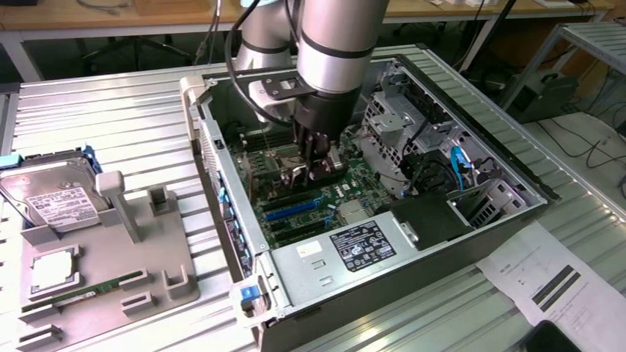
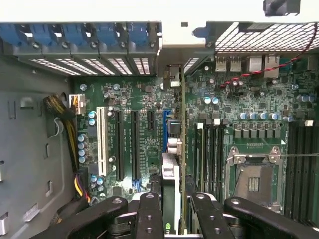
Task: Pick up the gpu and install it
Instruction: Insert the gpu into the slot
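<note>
The gpu (image 2: 182, 149) shows edge-on in the wrist view as a thin upright card with its silver bracket end toward the case's rear slot openings (image 2: 169, 74). It stands right beside the blue motherboard slot (image 2: 165, 129). My gripper (image 2: 177, 219) is shut on the gpu, one black finger on each face. In the exterior view the gripper (image 1: 318, 172) reaches down inside the open computer case (image 1: 210, 147), with the gpu (image 1: 292, 174) low over the motherboard (image 1: 323, 205).
A grey parts tray (image 1: 137, 249) at the exterior view's left carries a hard drive (image 1: 49, 194), a CPU (image 1: 54, 268) and a green RAM stick (image 1: 88, 293). The power supply (image 1: 362, 246), drive cage (image 1: 401, 125) and cables (image 2: 70, 129) crowd the case. A paper sheet (image 1: 547, 279) lies at the right.
</note>
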`<action>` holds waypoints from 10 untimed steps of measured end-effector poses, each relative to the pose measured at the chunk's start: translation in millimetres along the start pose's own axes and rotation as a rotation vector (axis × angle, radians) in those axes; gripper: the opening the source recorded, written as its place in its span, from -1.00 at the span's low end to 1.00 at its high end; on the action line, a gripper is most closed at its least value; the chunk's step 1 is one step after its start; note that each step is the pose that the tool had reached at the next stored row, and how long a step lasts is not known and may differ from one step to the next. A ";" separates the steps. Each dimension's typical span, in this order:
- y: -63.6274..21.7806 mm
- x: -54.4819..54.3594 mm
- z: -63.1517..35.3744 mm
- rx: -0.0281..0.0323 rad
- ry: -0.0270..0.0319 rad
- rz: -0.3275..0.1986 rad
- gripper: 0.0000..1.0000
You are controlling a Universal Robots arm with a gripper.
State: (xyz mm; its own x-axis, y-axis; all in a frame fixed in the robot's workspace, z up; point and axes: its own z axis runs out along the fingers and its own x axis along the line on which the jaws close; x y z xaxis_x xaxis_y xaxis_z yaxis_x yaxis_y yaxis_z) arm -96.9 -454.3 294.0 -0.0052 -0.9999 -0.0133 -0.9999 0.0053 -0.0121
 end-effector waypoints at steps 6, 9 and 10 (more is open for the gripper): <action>2.1 1.4 9.9 0.0000 0.0026 0.000 -0.46; 2.2 4.7 12.8 0.0000 0.0053 0.000 -0.46; 2.3 5.1 14.1 0.0000 0.0061 0.000 -0.46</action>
State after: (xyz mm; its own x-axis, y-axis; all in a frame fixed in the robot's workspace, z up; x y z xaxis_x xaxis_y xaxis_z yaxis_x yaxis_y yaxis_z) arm -99.1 -459.2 279.8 -0.0053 -1.0000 -0.0073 -0.9999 0.0054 -0.0121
